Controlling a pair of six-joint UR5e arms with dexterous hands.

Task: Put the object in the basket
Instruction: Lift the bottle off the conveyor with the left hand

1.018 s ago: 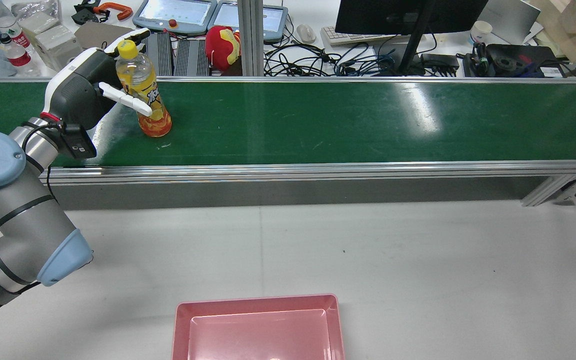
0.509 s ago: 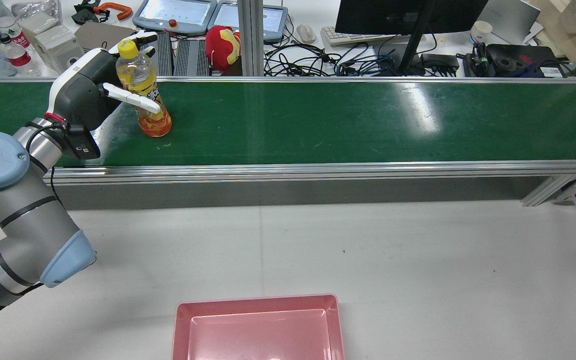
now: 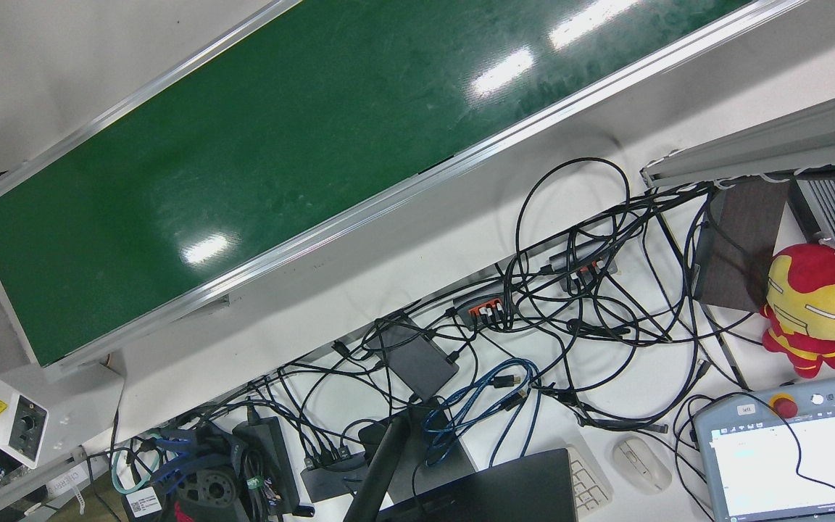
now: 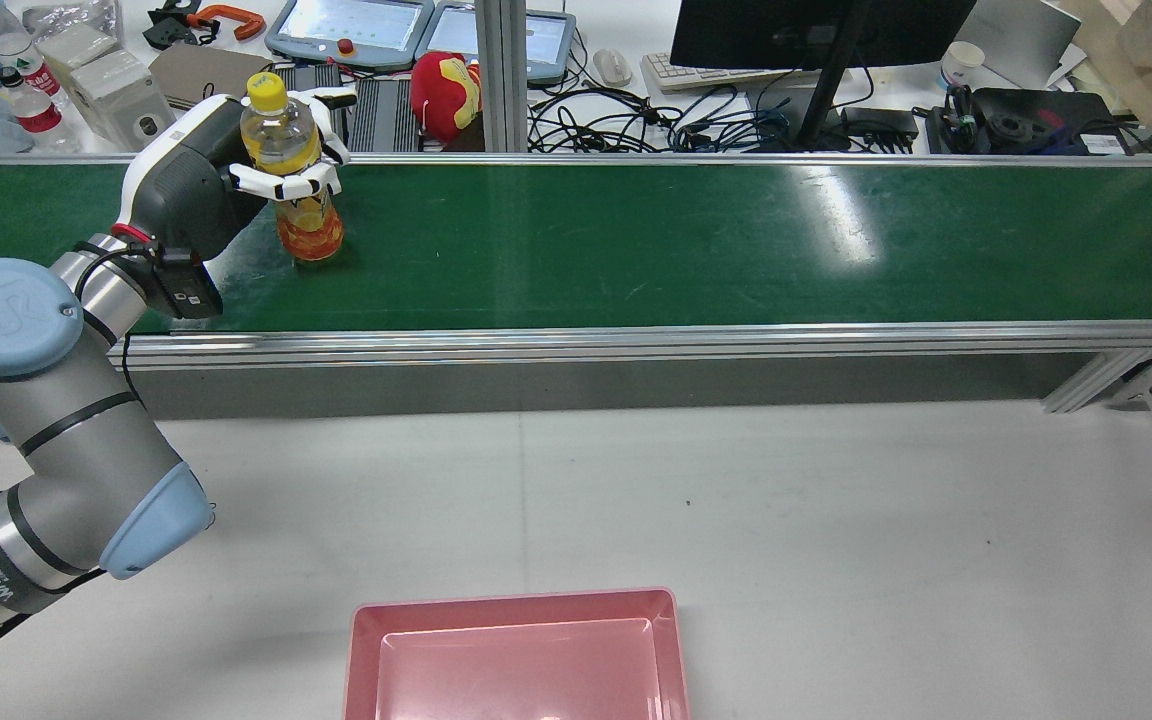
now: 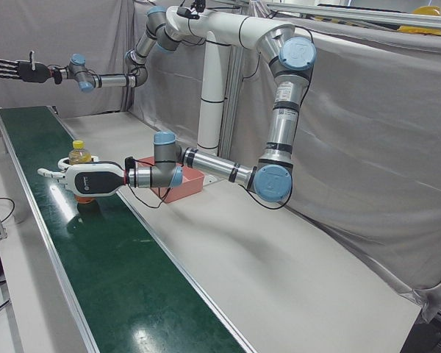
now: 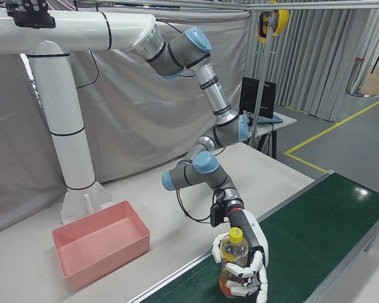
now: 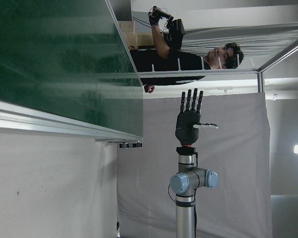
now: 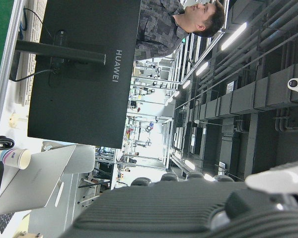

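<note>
The left hand [image 4: 236, 185] has its fingers wrapped round the bottle [image 4: 291, 180] — upright, its base seemingly on the green belt [image 4: 686, 240], not yet lifted. The right hand [image 5: 18, 70] is raised, fingers spread, holding nothing. The pink basket [image 4: 516, 655] sits well apart from the bottle — lift, carry and release remain.
</note>
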